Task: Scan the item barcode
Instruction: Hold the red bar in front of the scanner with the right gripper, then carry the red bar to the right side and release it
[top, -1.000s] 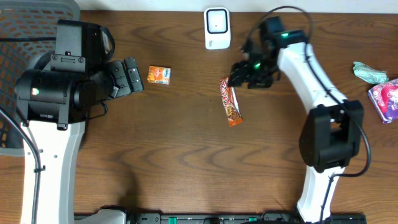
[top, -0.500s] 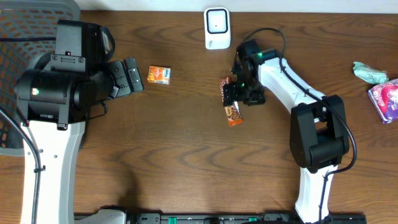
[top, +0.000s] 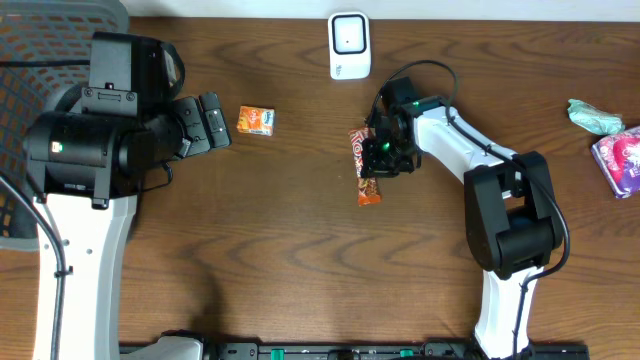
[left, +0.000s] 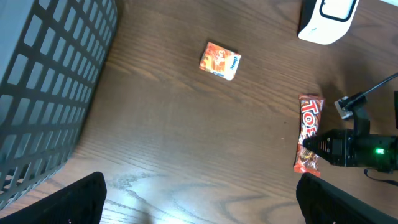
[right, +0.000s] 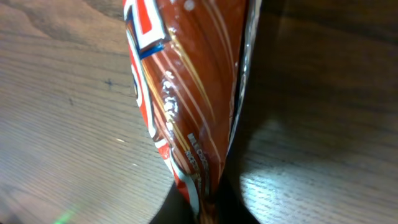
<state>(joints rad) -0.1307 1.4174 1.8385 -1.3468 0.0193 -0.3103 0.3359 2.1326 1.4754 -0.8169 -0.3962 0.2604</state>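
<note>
The right hand (top: 380, 157) was pressed together on the candy bar (top: 362, 168), its tips pinching the wrapper across the bar's width near the middle. In the right wrist view the hand (right: 208, 200) had the red and orange candy bar (right: 186, 93) squeezed into a narrow crease between its tips, with the wrapper running up and away from the camera over the wood. Whether the bar was resting on the bench (top: 300, 260) or raised just off it could not be told. The bar lay lengthwise, one end toward the white scanner (top: 349, 45) at the far edge and the other end toward the robot, and was near the scanner but apart from it.

The left hand (left: 199, 190) was spread wide with nothing between its tips, hanging over bare wood. A small orange packet (top: 256, 121) lay just beyond it, well to the left of the bar. A grey basket (top: 40, 40) sat at the far left corner. At the right edge were a green wad (top: 595, 116) and a pink packet (top: 620, 160).
</note>
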